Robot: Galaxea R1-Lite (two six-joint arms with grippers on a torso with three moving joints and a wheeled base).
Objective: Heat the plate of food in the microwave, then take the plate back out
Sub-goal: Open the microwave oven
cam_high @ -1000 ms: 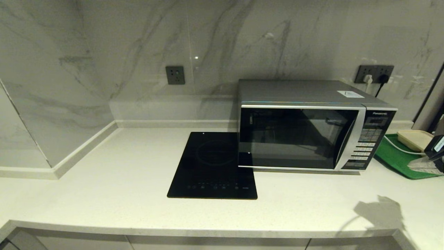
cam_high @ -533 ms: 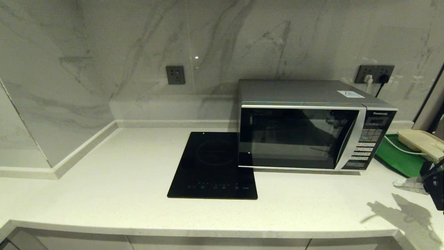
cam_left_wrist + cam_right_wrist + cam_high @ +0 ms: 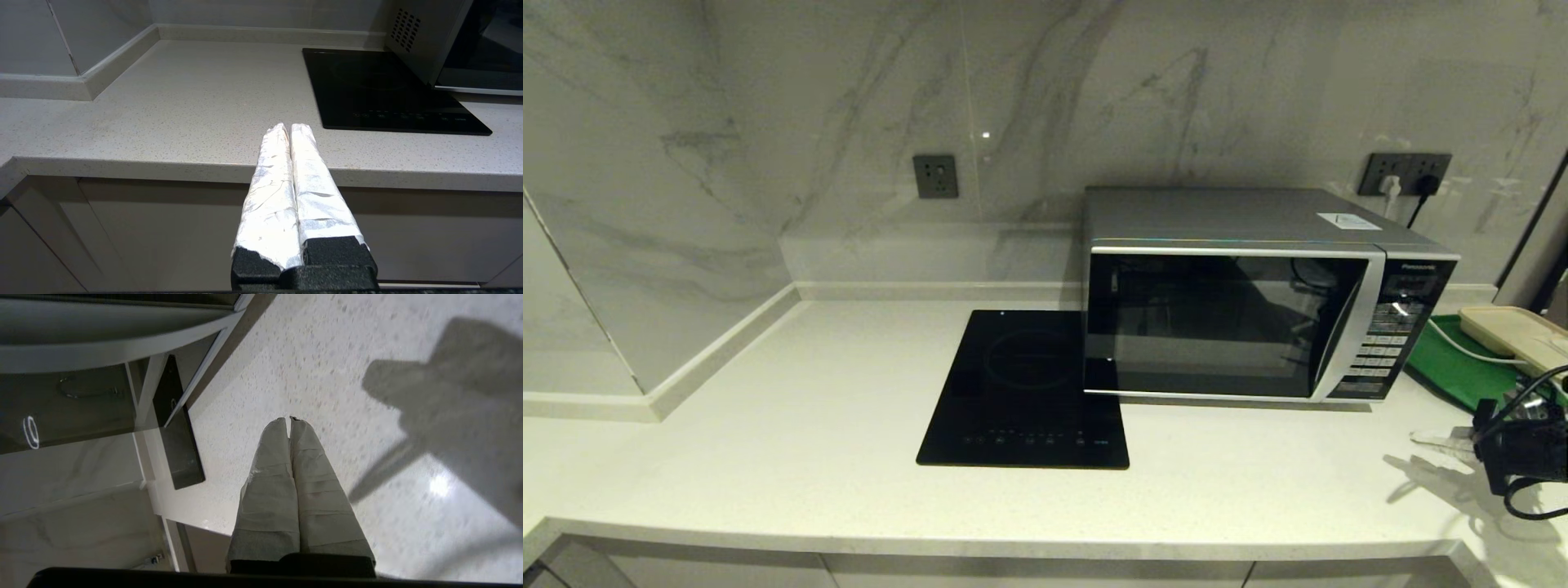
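Note:
The silver microwave stands at the back right of the counter, its dark glass door shut; it also shows in part in the left wrist view and the right wrist view. The plate of food is out of view. My right gripper hovers low over the counter at the far right, in front of the microwave's keypad side, pointing left. Its wrapped fingers are shut on nothing. My left gripper is parked in front of the counter's front edge, shut and empty.
A flat black induction cooktop lies left of the microwave, touching its front corner. A green tray with a beige lidded box and a white cable sits right of the microwave. Marble walls close off the back and left.
My right gripper has come away from the green tray toward the counter's front, dropped lower and turned to point left. The microwave door stays shut.

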